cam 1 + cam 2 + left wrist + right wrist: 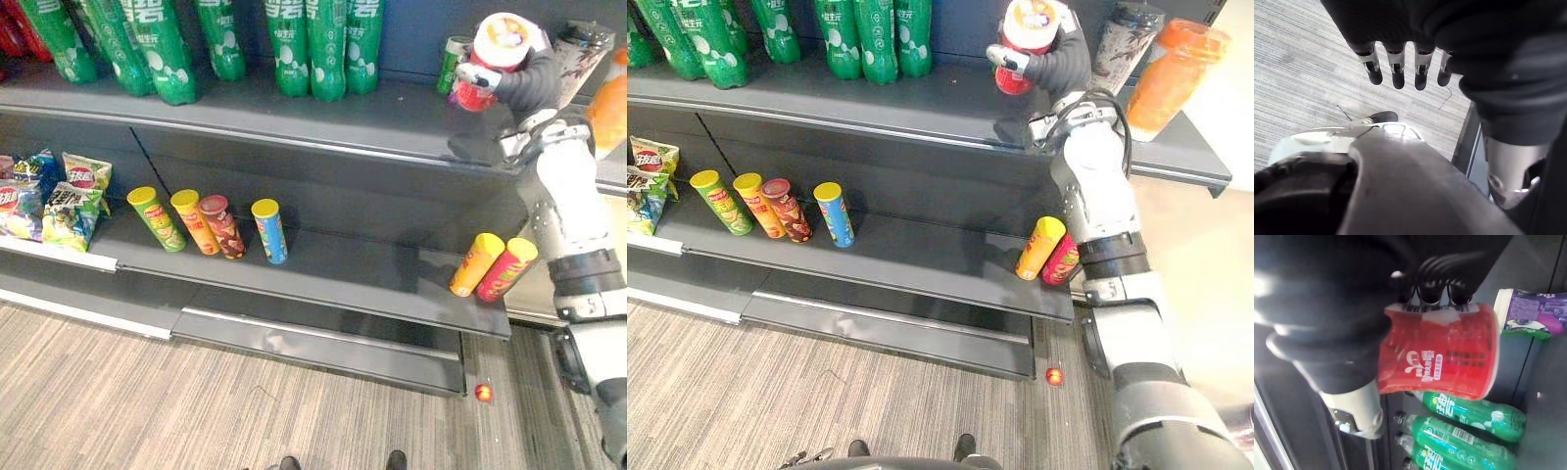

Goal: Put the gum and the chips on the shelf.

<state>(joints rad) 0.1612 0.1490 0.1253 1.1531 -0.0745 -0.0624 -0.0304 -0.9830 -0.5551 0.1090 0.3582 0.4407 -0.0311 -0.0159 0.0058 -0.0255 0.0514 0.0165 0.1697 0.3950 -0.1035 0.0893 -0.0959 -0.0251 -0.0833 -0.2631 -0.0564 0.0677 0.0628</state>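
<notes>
While the left hand [1397, 62] hangs with fingers straight over the floor [1303, 73], the right hand [1054, 63] is clamped on the red gum tub [1440, 357] toward the top shelf's [294, 119] right end

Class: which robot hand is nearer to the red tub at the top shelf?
Right. The right hand grips the red tub, fingers curled round it, above the top shelf; the left hand hangs low over the floor, far from it.
</notes>
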